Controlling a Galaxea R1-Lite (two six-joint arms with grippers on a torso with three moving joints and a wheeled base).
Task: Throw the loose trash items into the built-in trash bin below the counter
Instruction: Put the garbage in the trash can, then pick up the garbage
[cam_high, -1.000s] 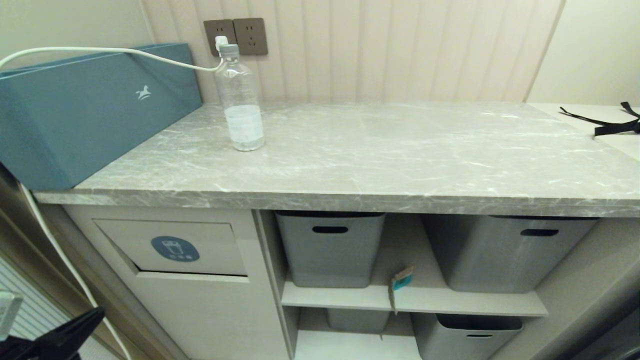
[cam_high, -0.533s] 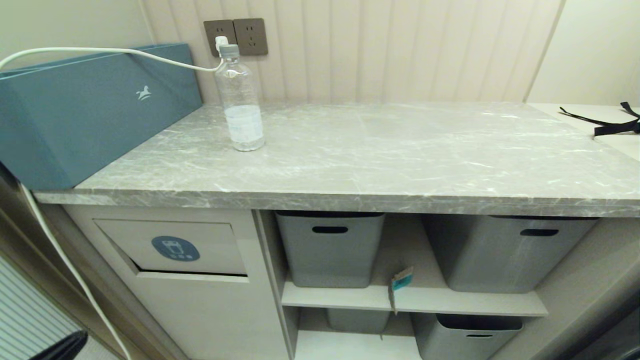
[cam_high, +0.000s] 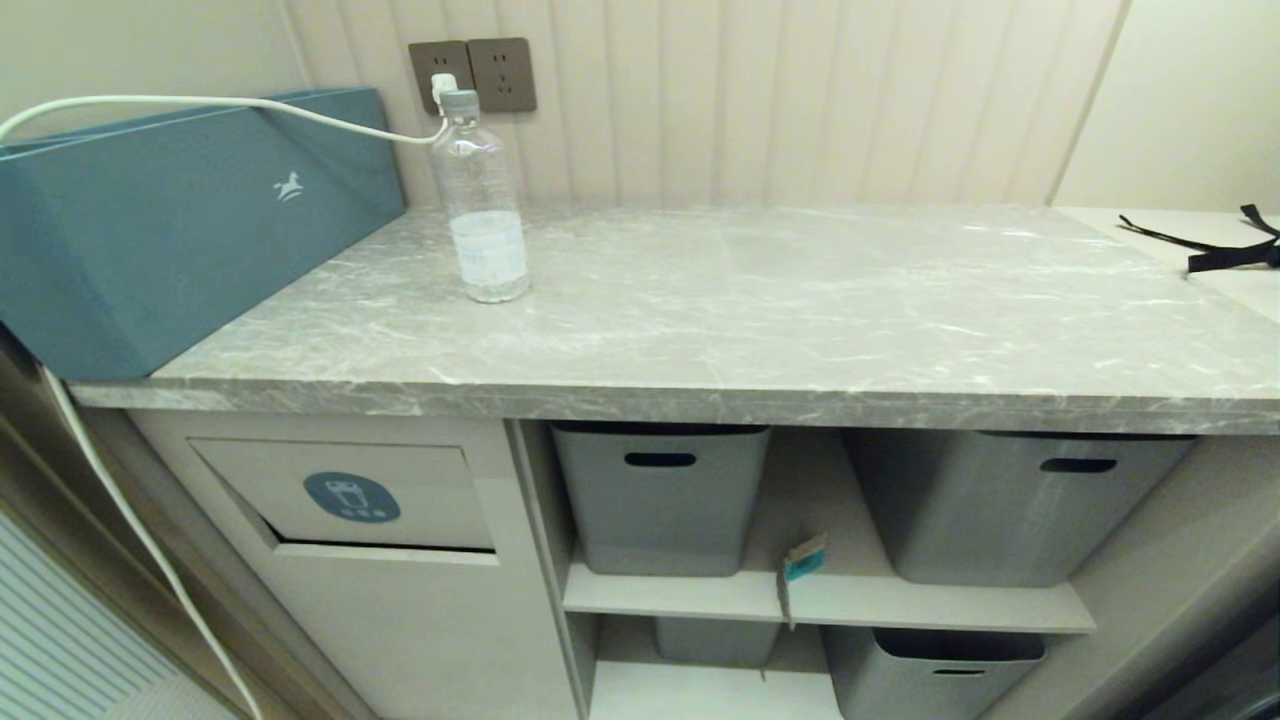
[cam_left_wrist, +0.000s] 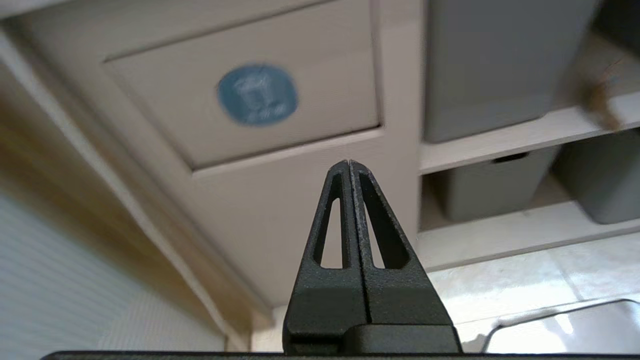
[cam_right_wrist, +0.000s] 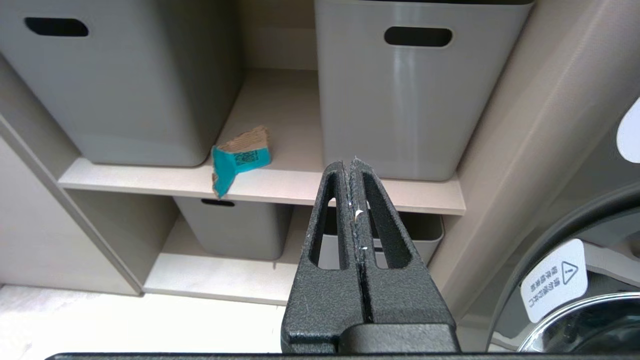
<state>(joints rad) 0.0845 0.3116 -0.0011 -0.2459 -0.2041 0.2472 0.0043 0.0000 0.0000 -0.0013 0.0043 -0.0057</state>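
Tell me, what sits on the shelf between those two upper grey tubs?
A small teal paper scrap lies on the shelf between the left tub and the right tub, hanging over the front edge. The right wrist view shows it best.

My bench (cam_high: 760, 300) is polished grey veined stone; the bottle (cam_high: 480, 200) on it is clear glossy plastic. Below it, smooth matt plastic tubs (cam_right_wrist: 125, 100) flank a torn paper scrap (cam_right_wrist: 240, 157). My left hand (cam_left_wrist: 348, 162) is grainy matt black plastic.

Counter (cam_high: 760, 300): grey, white veining. Bin (cam_high: 340, 495) flap: beige, blue round sticker (cam_high: 351, 497) with white icon. Tubs (cam_high: 660, 500): grey. Box (cam_high: 170, 220): teal, white horse logo. Scrap (cam_right_wrist: 240, 157): teal, brown edge. Bottle (cam_high: 482, 200): clear, white label.
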